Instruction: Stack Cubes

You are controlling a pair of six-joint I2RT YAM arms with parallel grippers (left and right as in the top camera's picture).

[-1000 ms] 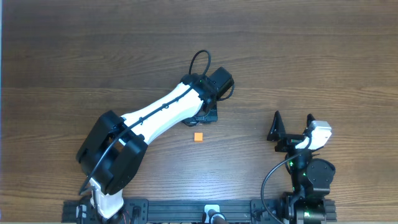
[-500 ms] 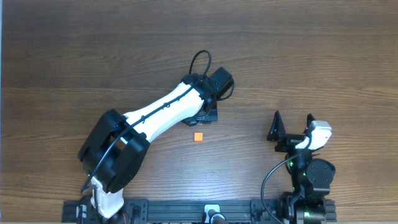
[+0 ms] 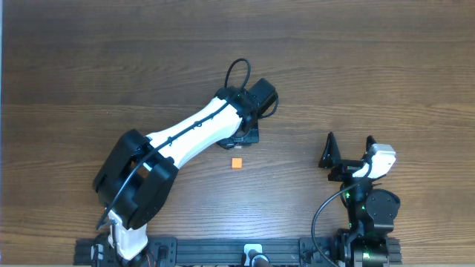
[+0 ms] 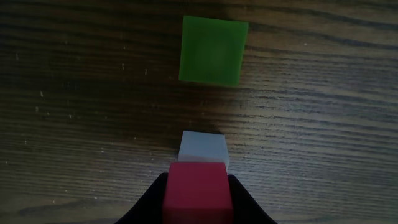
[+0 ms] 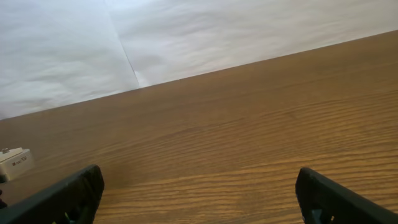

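My left gripper (image 4: pixel 196 193) is shut on a red cube (image 4: pixel 196 190), held just above the wooden table. Right beyond the red cube a white cube (image 4: pixel 203 147) lies on the table, partly covered by it. Farther out sits a green cube (image 4: pixel 212 50), apart from the others. In the top view the left gripper (image 3: pixel 243 135) sits mid-table under the arm, and a small orange cube (image 3: pixel 237 163) lies just in front of it. My right gripper (image 3: pixel 347 147) stands open near its base at the right, with nothing between its fingers (image 5: pixel 71 193).
The brown wooden table (image 3: pixel 371 67) spreads wide around the cubes. A white wall (image 5: pixel 186 37) rises beyond the table's edge in the right wrist view, and a small white object (image 5: pixel 13 163) shows at that view's left border.
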